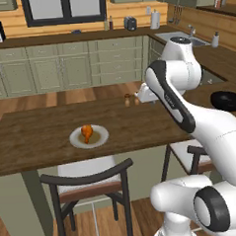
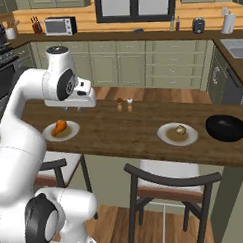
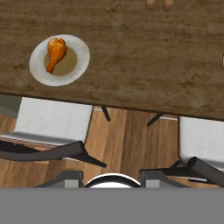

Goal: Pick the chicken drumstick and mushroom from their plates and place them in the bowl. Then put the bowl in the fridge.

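Note:
The orange-brown chicken drumstick (image 1: 86,133) (image 2: 59,127) (image 3: 55,52) lies on a white plate (image 1: 102,139) (image 2: 74,131) (image 3: 78,65) on the wooden table. Further right, the small tan mushroom (image 2: 180,130) sits on a second plate (image 2: 169,137). The black bowl (image 2: 226,127) (image 1: 228,101) stands at the table's right end. My gripper (image 3: 111,177) (image 2: 85,102) hovers high over the table's near edge, to the right of the drumstick plate and pointing down. Its fingers stand apart with nothing between them. The fridge is out of view.
Two small shakers (image 2: 124,105) (image 1: 131,99) stand at the table's far side, mid-length. Two chairs (image 1: 89,178) (image 2: 171,184) are tucked under the near edge. Green cabinets and a counter with a sink (image 1: 184,37) line the back and right walls.

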Motion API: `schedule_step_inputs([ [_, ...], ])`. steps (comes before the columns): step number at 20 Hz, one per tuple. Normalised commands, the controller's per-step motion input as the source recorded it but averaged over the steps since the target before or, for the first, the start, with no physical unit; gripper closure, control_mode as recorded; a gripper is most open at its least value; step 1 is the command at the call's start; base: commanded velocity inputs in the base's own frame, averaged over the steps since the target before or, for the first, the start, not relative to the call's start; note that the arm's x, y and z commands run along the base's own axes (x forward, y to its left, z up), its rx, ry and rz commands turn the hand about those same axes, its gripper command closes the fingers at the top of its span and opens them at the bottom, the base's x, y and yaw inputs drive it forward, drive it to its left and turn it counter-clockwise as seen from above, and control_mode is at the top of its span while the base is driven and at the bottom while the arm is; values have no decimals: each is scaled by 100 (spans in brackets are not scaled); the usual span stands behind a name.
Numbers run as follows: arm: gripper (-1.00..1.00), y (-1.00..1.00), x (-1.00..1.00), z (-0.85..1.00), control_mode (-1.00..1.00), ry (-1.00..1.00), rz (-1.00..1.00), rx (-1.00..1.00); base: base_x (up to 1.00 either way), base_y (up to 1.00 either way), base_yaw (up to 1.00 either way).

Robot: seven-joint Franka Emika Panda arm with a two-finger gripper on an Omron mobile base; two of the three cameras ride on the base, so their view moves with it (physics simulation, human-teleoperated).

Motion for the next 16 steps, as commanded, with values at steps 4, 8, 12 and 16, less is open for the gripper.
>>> schedule_step_inputs([
  [4, -100, 10, -9, 0, -100, 0, 0, 0, 0, 0, 0],
  [8, -100, 84, -15, -9, -100, 0, 0, 0, 0, 0, 0],
  [12, -100, 100, 0, -19, -100, 0, 0, 0, 0, 0, 0],
  [16, -100, 100, 21, -26, -100, 3, 0, 0, 0, 0, 0],
])
